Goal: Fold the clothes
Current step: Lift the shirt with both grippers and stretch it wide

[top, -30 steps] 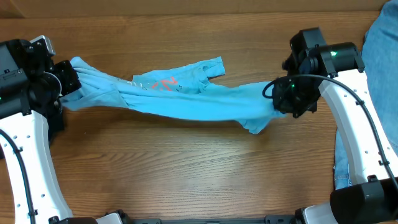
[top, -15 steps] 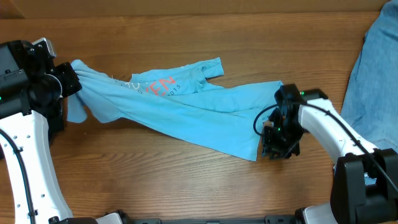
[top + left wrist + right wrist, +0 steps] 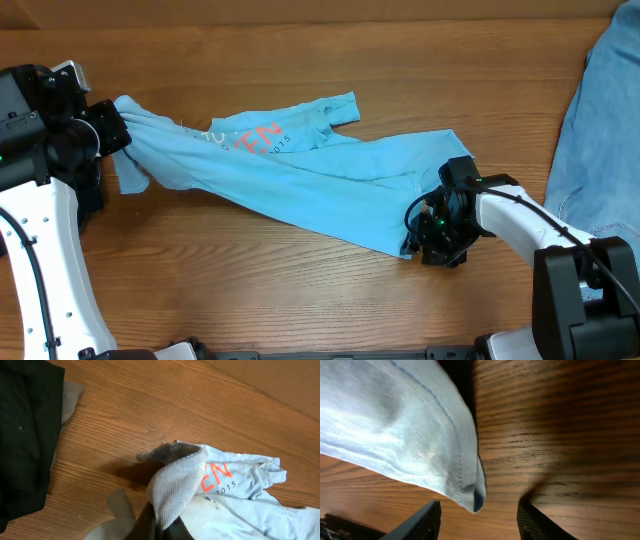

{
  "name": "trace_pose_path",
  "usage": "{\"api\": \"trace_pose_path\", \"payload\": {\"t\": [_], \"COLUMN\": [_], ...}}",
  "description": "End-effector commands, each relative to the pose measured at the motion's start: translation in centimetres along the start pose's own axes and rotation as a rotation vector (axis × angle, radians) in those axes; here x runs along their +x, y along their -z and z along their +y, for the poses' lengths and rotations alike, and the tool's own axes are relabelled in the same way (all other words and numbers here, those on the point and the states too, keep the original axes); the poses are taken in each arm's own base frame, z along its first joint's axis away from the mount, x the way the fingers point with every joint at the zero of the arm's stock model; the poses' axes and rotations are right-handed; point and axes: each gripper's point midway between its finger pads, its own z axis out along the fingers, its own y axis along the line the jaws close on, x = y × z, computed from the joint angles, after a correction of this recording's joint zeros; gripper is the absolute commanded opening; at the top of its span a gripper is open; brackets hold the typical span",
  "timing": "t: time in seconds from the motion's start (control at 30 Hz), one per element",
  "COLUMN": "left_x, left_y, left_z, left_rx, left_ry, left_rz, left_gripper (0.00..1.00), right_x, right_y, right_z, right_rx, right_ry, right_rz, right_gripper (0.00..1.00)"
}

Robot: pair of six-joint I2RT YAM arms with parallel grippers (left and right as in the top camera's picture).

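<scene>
The sky-blue T-shirt (image 3: pixel 300 175) lies stretched across the table, with coral and white lettering (image 3: pixel 255 138) facing up. My left gripper (image 3: pixel 112 138) is shut on the shirt's left end; in the left wrist view a fold of fabric (image 3: pixel 175 485) is pinched between the jaws. My right gripper (image 3: pixel 432 235) is low at the shirt's lower right corner. In the right wrist view (image 3: pixel 479 525) its jaws stand open, and the shirt's hemmed corner (image 3: pixel 470 495) lies between them, not gripped.
Faded blue denim jeans (image 3: pixel 600 130) lie at the right edge of the table. A black folded garment (image 3: pixel 25 435) lies to the left in the left wrist view. Bare wood table (image 3: pixel 250 290) runs along the front.
My right gripper came down from the raised shirt end towards the front, let the fabric go and opened. The shirt's right half dropped onto the table. The left arm stayed.
</scene>
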Motion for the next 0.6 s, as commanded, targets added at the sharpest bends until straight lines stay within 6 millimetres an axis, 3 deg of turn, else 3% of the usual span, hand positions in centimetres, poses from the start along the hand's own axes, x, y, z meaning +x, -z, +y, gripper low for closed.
{"api": "trace_pose_path", "payload": {"t": [0.0, 0.23, 0.27, 0.3, 0.37, 0.4, 0.57], "left_x": [-0.9, -0.9, -0.9, -0.9, -0.9, -0.9, -0.8], "left_y": [0.8, 0.8, 0.8, 0.8, 0.8, 0.8, 0.8], "left_z": [-0.3, -0.3, -0.3, -0.3, -0.3, -0.3, -0.4], "left_rx": [0.003, 0.003, 0.003, 0.002, 0.002, 0.002, 0.003], "left_ry": [-0.005, -0.005, -0.005, -0.005, -0.005, -0.004, -0.004], "left_rz": [-0.035, -0.034, -0.034, -0.034, -0.034, -0.034, -0.030], "left_gripper": [0.04, 0.04, 0.04, 0.04, 0.04, 0.04, 0.04], "right_x": [-0.2, 0.1, 0.1, 0.0, 0.0, -0.3, -1.8], "right_y": [-0.4, -1.7, -1.8, -1.8, -1.8, -1.7, -0.5], "right_z": [-0.2, 2.0, 1.8, 1.7, 1.6, 1.2, 0.8], "right_rx": [0.002, 0.048, 0.073, 0.074, 0.081, 0.102, 0.163], "right_ry": [0.004, 0.053, 0.041, 0.038, 0.033, 0.008, -0.006], "right_rz": [-0.012, -0.046, -0.055, -0.057, -0.062, -0.075, -0.142], "right_gripper": [0.53, 0.53, 0.48, 0.37, 0.08, 0.04, 0.04]}}
